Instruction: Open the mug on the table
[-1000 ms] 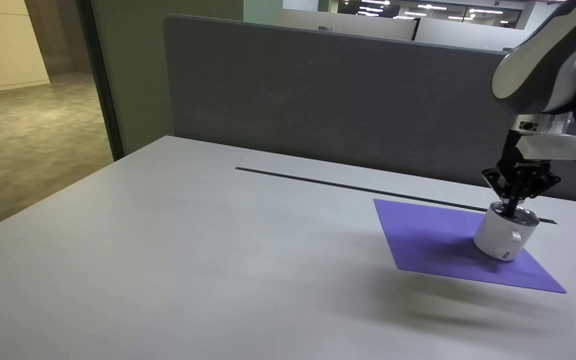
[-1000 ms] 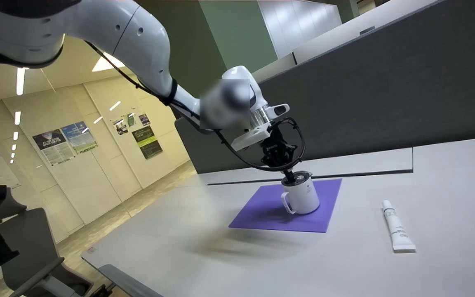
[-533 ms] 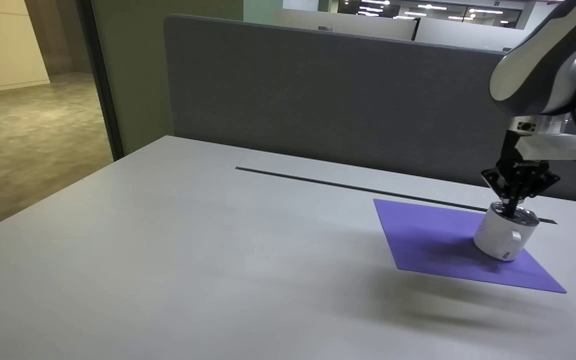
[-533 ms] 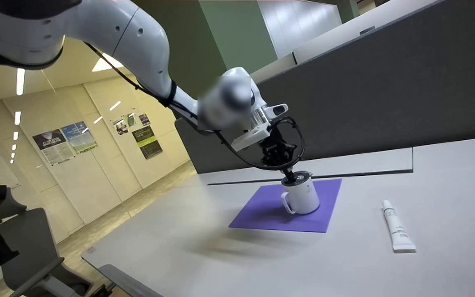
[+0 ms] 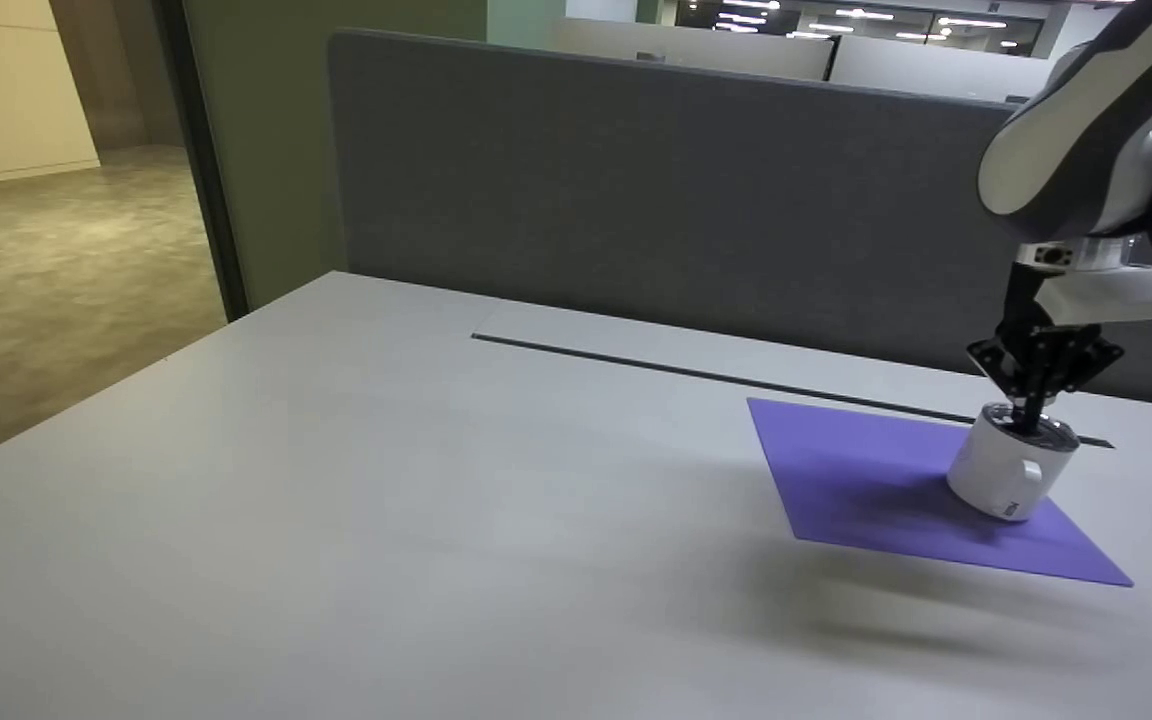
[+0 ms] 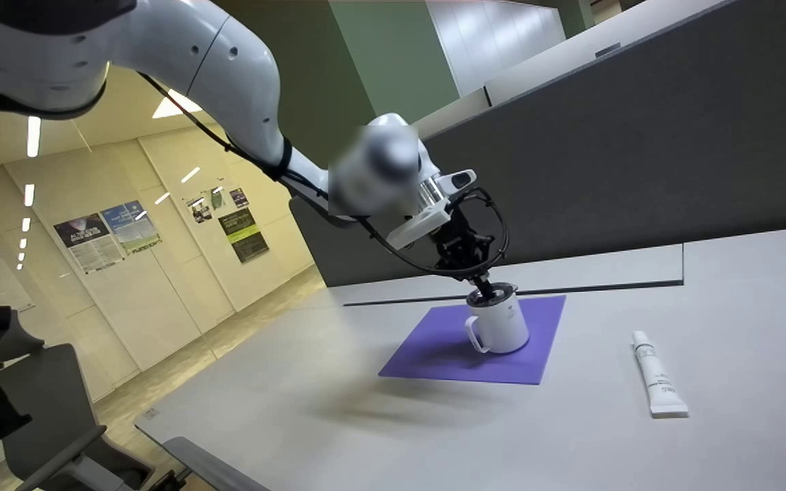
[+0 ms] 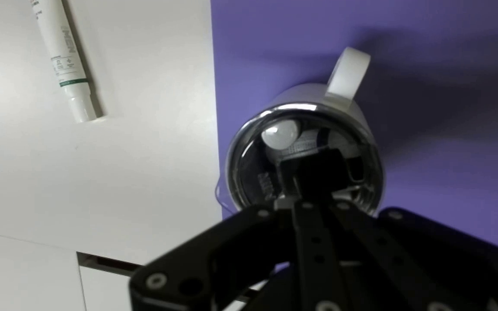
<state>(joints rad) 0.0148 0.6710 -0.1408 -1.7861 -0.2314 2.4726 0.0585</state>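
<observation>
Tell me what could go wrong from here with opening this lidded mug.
The shut gripper may skid over the glossy lid without catching it. Pushing sideways could slide or tip the white mug, since nothing else is seen bracing it. In the wrist view, it stands close to an edge of the purple mat, so a shove might carry it past that edge.

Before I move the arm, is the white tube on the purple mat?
No: in an exterior view the white tube lies on the grey table, apart from the purple mat.
</observation>
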